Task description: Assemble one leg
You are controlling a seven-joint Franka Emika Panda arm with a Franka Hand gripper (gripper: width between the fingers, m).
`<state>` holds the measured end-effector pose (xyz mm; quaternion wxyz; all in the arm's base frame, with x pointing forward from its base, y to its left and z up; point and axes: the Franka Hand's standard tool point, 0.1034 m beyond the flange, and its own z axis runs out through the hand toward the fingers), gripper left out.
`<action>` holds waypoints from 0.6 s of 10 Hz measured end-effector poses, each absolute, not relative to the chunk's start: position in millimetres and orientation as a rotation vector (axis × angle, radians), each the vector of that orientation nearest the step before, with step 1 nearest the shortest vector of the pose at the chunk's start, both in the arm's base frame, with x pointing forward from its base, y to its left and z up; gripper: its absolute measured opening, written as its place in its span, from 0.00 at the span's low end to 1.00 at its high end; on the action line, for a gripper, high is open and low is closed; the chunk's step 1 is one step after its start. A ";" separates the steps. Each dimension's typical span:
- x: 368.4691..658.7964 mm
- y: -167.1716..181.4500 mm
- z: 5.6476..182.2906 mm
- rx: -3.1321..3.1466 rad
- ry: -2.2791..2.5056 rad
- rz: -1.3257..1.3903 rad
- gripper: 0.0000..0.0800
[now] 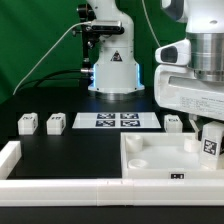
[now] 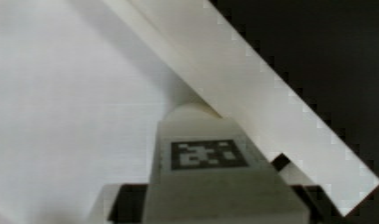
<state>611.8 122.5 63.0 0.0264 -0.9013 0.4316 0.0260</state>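
My gripper is at the exterior view's right, shut on a leg, a small white post with a black-and-white tag. It holds the leg over the right corner of the large white tray-like piece. In the wrist view the leg sits between the dark fingers, tag facing the camera, with the gripper closed on its sides. The tray-like piece's raised wall runs diagonally just past the leg. Whether the leg touches the tray-like piece cannot be told.
Two loose legs stand at the left and a third stands behind the tray-like piece. The marker board lies in the middle. The robot base is behind it. A white rail borders the front and left.
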 end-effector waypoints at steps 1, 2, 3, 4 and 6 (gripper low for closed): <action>611.9 123.0 63.1 -2.694 1.510 0.087 0.37; 611.7 124.6 63.4 -2.605 1.665 0.088 0.37; 611.5 126.4 64.0 -2.480 1.860 0.084 0.37; 611.6 127.1 64.3 -2.379 2.000 0.077 0.37; 612.3 126.7 64.8 -2.145 2.249 0.085 0.37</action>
